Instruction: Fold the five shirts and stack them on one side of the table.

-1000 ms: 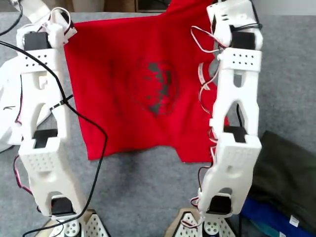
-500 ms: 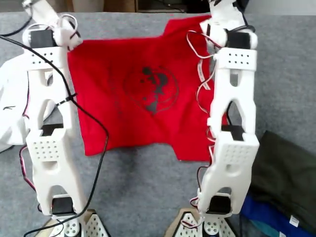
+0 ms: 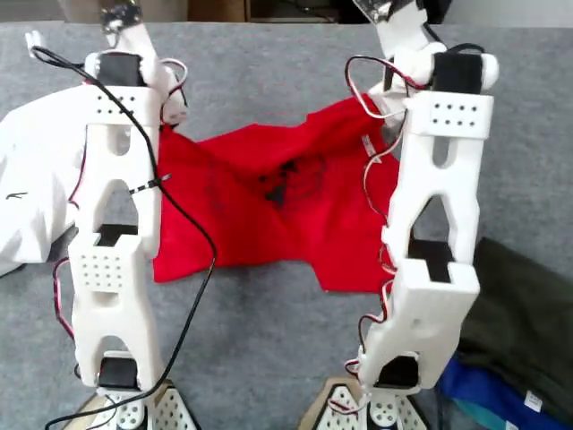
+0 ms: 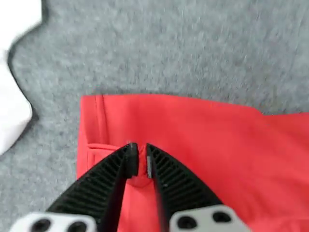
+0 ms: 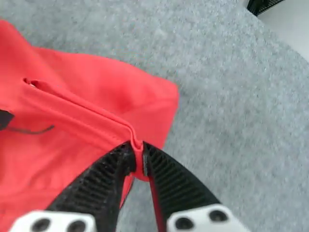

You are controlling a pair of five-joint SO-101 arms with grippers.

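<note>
I have the red shirt (image 3: 269, 215) pinched at both far corners. The left gripper (image 4: 138, 157) has its black fingers (image 4: 111, 174) pressed together on a fold of red cloth near the hemmed corner, and the right gripper (image 5: 136, 162) has its fingers (image 5: 169, 179) clamped the same way on a seam ridge by the other corner. A second ago the shirt lay almost flat, with its far edge up at the back of the grey worktop (image 3: 269, 90). Half a second ago it was still spread out. Now that far edge has been drawn toward my side and hangs slack between the two arms, sagging in the middle. The dark print (image 3: 286, 179) on the chest, which read as a full round before, is creased and partly folded in on itself. The near hem has stayed roughly where it was on the worktop. The left arm (image 3: 112, 224) and right arm (image 3: 439, 206) both hold their grippers lower than they did a second ago. The white shirt (image 3: 31, 179) lies just beside the left arm, at the worktop's left edge. A dark green garment (image 3: 528, 313) with a blue garment (image 3: 483, 385) at its near edge lies at the near right corner, and both are where they were.
</note>
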